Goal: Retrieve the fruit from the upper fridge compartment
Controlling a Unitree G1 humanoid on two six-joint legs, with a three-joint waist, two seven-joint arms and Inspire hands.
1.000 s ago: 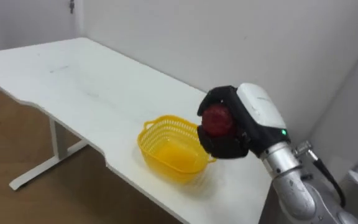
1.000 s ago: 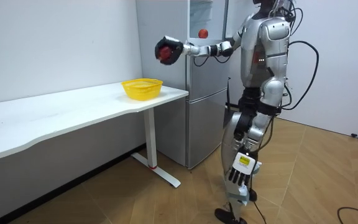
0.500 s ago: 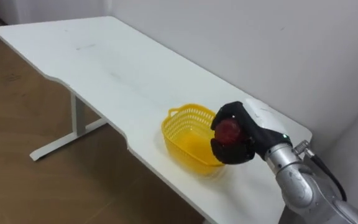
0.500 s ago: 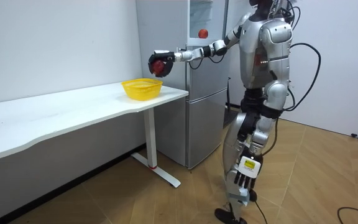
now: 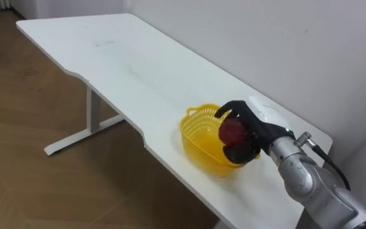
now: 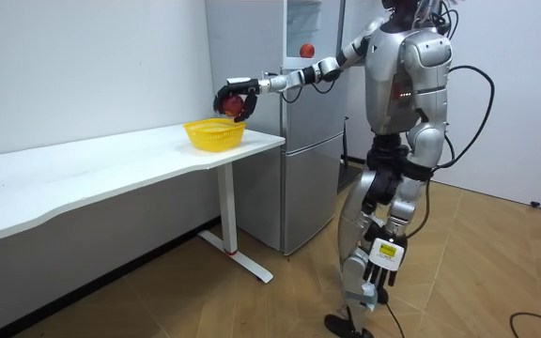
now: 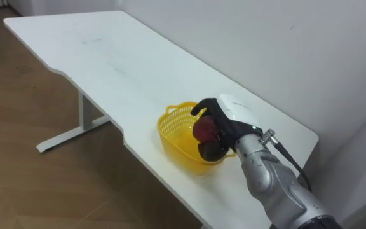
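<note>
Bright, even light falls from overhead. The white table [image 5: 119, 63] glows without hard glare, and a faint, soft shadow sits on it at the near side of the yellow basket [image 5: 202, 137]. In the room view, the wall [image 6: 83, 244] below the tabletop lies in shade.

The right arm reaches forward and slopes down to below shoulder height, and the black right hand [image 5: 254, 130] has its fingers curled round a small round red fruit [image 5: 232, 131]. The left arm hangs down, with the left hand [image 6: 374, 273] beside the thigh, fingers loose and straight.

Basket [image 5: 199, 145] on table [image 5: 126, 57], fridge [image 6: 299, 169] beside table
</note>
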